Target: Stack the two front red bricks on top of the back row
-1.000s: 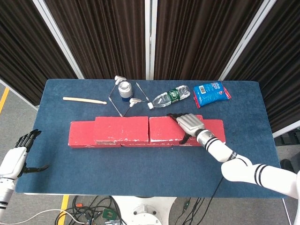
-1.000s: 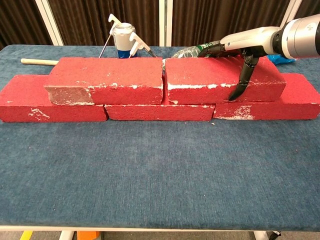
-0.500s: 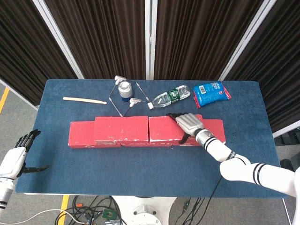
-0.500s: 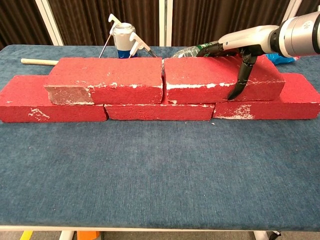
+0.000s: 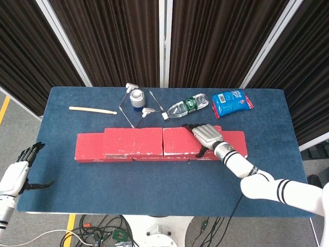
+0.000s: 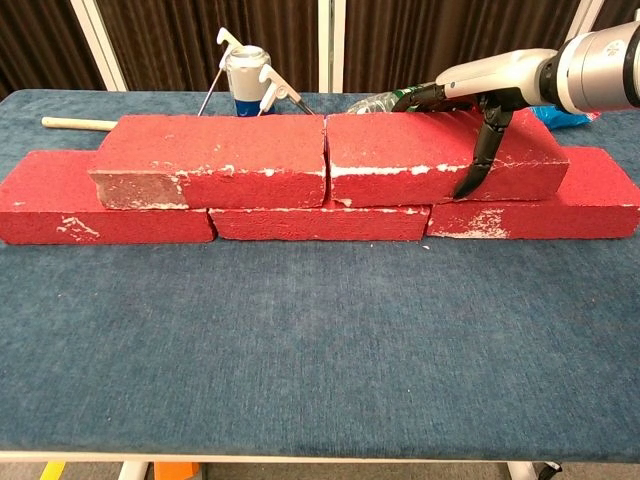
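Two red bricks lie side by side on a lower row of red bricks (image 5: 87,147) (image 6: 60,200). The upper left brick (image 5: 132,140) (image 6: 210,160) nearly touches the upper right brick (image 5: 177,140) (image 6: 400,160). My right hand (image 5: 208,136) (image 6: 490,80) grips the upper right brick near its right end, fingers laid across the top toward the back edge and thumb down the front face. My left hand (image 5: 20,172) hangs off the table's front left corner, fingers apart and holding nothing; the chest view does not show it.
Behind the bricks stand a small can (image 5: 136,98) (image 6: 246,75) with white-tipped metal tools (image 5: 149,112) leaning by it, a plastic bottle (image 5: 186,106) on its side, a blue packet (image 5: 232,102) and a wooden stick (image 5: 92,109) (image 6: 75,123). Blue cloth stretches before the bricks.
The upper right brick has slid slightly left under my right hand, narrowing the gap to the upper left brick. The left hand has barely moved.
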`<state>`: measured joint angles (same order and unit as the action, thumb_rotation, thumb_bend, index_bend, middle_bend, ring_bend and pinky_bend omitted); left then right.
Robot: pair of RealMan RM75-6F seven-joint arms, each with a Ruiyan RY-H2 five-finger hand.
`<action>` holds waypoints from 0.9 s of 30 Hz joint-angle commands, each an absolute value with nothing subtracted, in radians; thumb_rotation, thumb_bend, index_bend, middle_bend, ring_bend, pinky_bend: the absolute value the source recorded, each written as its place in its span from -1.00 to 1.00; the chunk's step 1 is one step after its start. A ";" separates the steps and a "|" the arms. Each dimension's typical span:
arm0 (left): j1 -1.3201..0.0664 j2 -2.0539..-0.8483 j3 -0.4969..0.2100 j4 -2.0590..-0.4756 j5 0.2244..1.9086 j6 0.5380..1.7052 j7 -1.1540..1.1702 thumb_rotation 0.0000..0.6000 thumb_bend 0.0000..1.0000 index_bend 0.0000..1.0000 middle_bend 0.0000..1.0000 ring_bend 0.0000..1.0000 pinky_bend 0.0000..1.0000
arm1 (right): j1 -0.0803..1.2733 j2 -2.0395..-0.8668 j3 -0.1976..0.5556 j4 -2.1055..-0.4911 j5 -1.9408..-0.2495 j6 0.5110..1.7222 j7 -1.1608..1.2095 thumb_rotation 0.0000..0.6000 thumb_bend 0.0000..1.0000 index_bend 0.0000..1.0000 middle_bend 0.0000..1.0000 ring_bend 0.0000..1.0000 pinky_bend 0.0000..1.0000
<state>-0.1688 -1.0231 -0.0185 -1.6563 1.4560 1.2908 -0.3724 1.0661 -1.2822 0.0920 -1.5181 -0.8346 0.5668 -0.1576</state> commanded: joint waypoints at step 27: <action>-0.169 -1.021 -0.018 -1.655 1.459 1.291 -0.387 1.00 -0.98 -0.98 -1.00 -1.00 -1.00 | 1.083 -1.293 0.082 -1.523 -0.794 0.583 -0.174 1.00 -0.81 -1.00 -0.66 -0.67 -0.45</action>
<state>-0.1692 -1.0210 -0.0176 -1.6553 1.4585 1.2908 -0.3874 1.0827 -1.2930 0.0823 -1.5232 -0.7940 0.5833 -0.1743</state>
